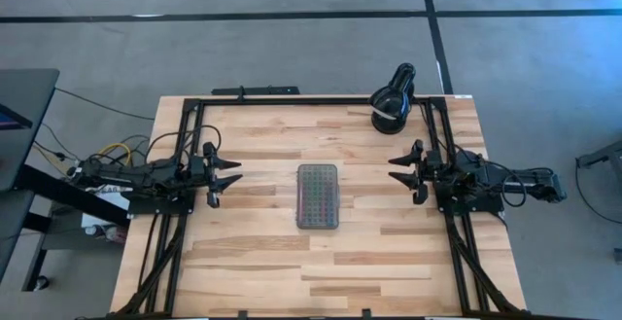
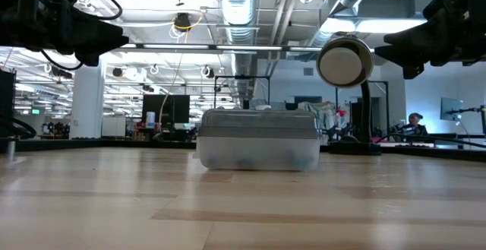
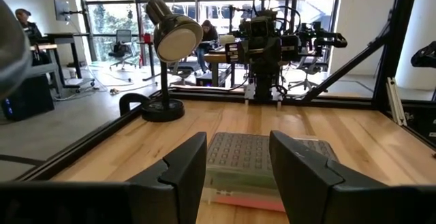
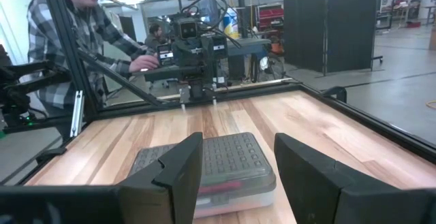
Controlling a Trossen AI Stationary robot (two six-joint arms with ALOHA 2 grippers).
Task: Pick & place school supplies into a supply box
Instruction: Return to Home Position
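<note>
The supply box (image 1: 318,196), a clear case with a grey dotted lid, lies shut on the table's middle; it also shows in the low view (image 2: 258,139) and both wrist views (image 3: 238,157) (image 4: 218,163). Coloured supplies show faintly through its clear wall (image 4: 219,186); no loose supplies are in view. My left gripper (image 1: 231,173) hovers open above the table, left of the box. My right gripper (image 1: 399,169) hovers open to the box's right. Both point at the box from a distance and hold nothing.
A black round desk lamp (image 1: 393,96) stands near the table's far edge, right of centre, its head (image 2: 345,61) facing the near side. A black frame (image 1: 292,100) runs around the table. A person in a plaid shirt (image 4: 71,33) stands beyond the left side.
</note>
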